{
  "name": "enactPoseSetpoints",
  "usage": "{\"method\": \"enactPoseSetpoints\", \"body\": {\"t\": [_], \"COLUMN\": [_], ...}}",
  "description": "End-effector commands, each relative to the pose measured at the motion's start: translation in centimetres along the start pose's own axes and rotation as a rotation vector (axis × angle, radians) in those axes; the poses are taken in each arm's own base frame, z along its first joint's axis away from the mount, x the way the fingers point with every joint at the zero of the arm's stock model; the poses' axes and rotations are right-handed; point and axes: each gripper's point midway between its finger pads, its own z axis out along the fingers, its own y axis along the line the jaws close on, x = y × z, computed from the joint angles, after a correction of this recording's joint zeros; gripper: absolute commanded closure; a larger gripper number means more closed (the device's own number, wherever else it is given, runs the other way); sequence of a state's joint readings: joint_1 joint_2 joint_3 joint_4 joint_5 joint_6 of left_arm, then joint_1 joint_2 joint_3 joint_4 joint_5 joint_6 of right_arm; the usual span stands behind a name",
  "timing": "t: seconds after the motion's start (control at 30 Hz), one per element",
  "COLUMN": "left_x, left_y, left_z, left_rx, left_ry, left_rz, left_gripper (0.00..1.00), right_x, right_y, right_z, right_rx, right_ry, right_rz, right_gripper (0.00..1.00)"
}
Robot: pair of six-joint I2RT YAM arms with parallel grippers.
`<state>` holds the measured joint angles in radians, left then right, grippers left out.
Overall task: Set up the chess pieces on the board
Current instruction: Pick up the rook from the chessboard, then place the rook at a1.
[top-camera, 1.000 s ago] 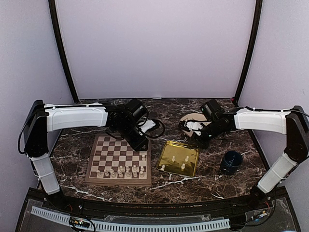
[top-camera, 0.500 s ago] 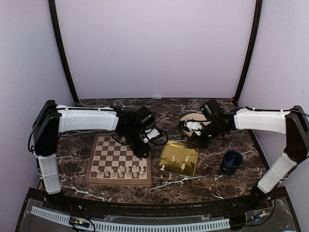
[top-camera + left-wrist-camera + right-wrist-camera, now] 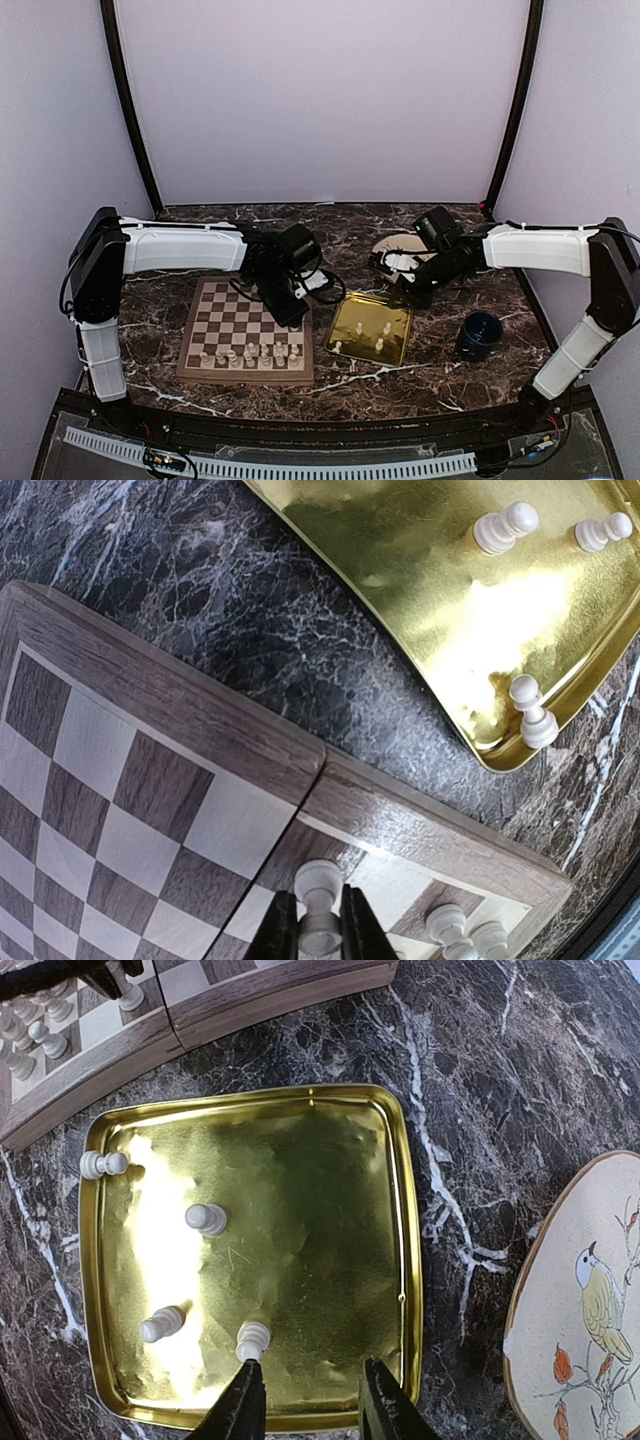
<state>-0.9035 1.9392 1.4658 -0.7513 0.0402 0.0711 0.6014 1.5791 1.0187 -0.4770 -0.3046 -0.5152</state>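
Observation:
The wooden board (image 3: 235, 322) lies at the left, with a row of white chess pieces (image 3: 252, 352) near its front edge. My left gripper (image 3: 296, 312) hangs over the board's right edge. In the left wrist view it (image 3: 320, 935) is shut on a white pawn (image 3: 320, 892) above the board (image 3: 150, 750), with more pieces (image 3: 455, 926) close by. My right gripper (image 3: 405, 291) is open over the gold tray's far edge. In the right wrist view it (image 3: 305, 1400) is open, with one pawn (image 3: 252, 1338) by its left finger and several others (image 3: 205, 1219) in the tray.
The gold tray (image 3: 398, 317) sits right of the board and shows in both wrist views (image 3: 420, 600) (image 3: 400, 1210). A bird-painted plate (image 3: 393, 244) lies behind it. A blue cup (image 3: 479, 334) stands at the right.
The left arm has swung its shoulder and elbow to the right; its gripper has come down and shifted slightly forward at the board's right edge. The right arm has barely moved.

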Motion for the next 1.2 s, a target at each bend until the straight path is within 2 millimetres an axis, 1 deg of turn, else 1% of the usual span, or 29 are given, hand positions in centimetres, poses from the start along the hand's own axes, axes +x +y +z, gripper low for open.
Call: {"method": "enactPoseSetpoints", "body": {"t": [0.0, 0.13, 0.27, 0.37, 0.5, 0.57, 0.77, 0.8, 0.9, 1.03, 1.17], "left_x": [0.9, 1.5, 3.0, 4.9, 7.8, 9.2, 13.1, 13.9, 15.5, 17.6, 19.5], "left_y": [-0.1, 0.2, 0.7, 2.2, 4.1, 4.7, 5.8, 5.9, 6.0, 5.8, 5.3], "left_z": [-0.6, -1.4, -2.9, -4.2, -5.8, -6.8, -8.7, -8.7, -9.1, -9.2, -8.8], "left_rx": [-0.013, -0.029, -0.062, -0.122, -0.156, -0.148, -0.165, -0.167, -0.164, -0.179, -0.181], "left_ry": [0.036, 0.034, 0.033, 0.048, 0.046, 0.026, -0.01, -0.004, -0.001, 0.028, 0.062], "left_rz": [0.004, -0.017, -0.075, -0.146, -0.279, -0.369, -0.583, -0.615, -0.693, -0.751, -0.795], "left_gripper": [0.89, 0.92, 0.93, 0.93, 0.93, 0.93, 0.93, 0.93, 0.93, 0.92, 0.92], "right_x": [-0.2, -0.3, -0.2, -0.1, -0.2, -0.2, -0.1, -0.1, -0.2, -0.1, -0.1], "right_y": [0.2, 0.2, 0.3, 0.2, 0.2, 0.3, 0.4, 0.4, 0.5, 0.7, 0.7], "right_z": [0.0, 0.0, 0.0, 0.0, 0.0, 0.0, 0.0, 0.0, 0.0, 0.0, 0.0], "right_rx": [-0.02, -0.022, -0.024, -0.022, -0.023, -0.026, -0.032, -0.033, -0.039, -0.046, -0.046], "right_ry": [-0.007, -0.007, -0.004, -0.002, -0.003, -0.002, 0.0, -0.003, -0.005, -0.003, -0.001], "right_rz": [-0.002, -0.001, -0.002, -0.002, -0.003, -0.003, -0.002, -0.002, -0.004, -0.004, -0.007], "right_gripper": [0.67, 0.67, 0.67, 0.67, 0.67, 0.67, 0.67, 0.67, 0.67, 0.67, 0.67]}}
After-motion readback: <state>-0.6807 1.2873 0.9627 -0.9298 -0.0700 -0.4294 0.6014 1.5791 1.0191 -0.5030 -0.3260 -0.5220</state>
